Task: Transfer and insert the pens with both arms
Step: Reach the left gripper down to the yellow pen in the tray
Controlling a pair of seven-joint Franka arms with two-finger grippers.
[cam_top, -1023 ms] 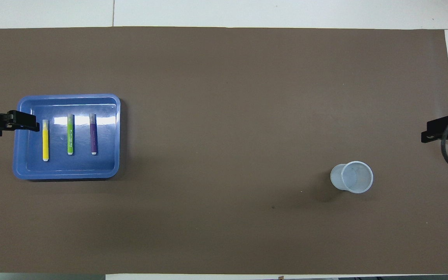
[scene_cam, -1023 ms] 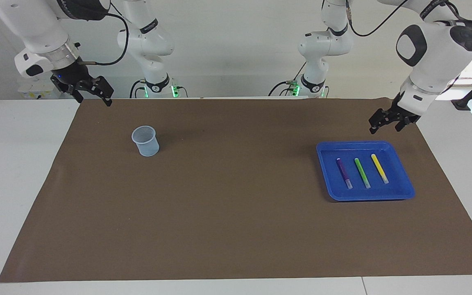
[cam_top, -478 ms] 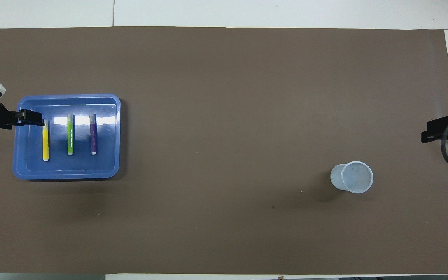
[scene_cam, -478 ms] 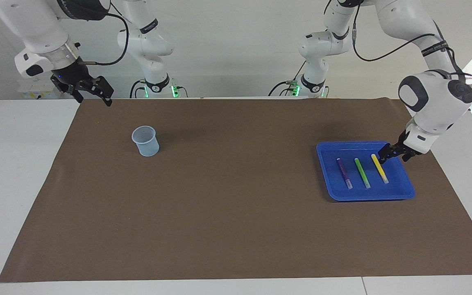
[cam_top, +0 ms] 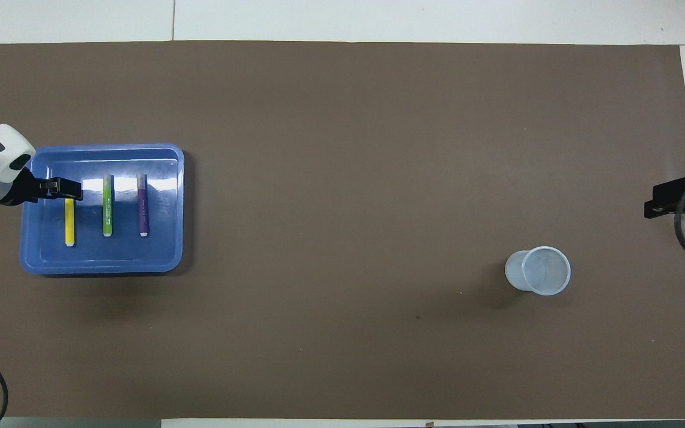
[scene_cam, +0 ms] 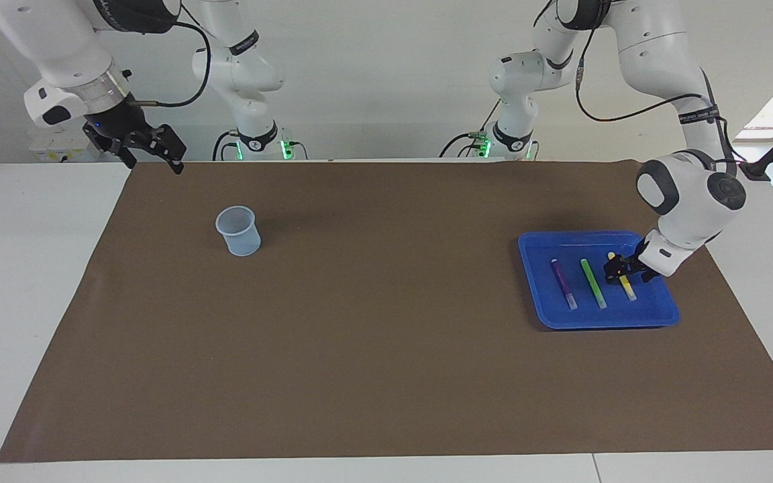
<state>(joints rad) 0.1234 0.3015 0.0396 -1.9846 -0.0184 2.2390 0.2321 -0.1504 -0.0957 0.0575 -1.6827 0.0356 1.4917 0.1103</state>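
Yellow pen [scene_cam: 625, 286], green pen [scene_cam: 592, 282] and purple pen [scene_cam: 563, 282] lie parallel, pale-ended, in the blue tray [scene_cam: 661, 315]; the left gripper [scene_cam: 620, 270] straddles the yellow pen, fingers spread; the right gripper [scene_cam: 147, 151] waits open.

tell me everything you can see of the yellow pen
The yellow pen is a short slim marker with a pale whitish end, lying flat in the blue tray, beside the green pen, nearest the left arm's end of the table. The left gripper is down over its pale end; whether it touches cannot be told.
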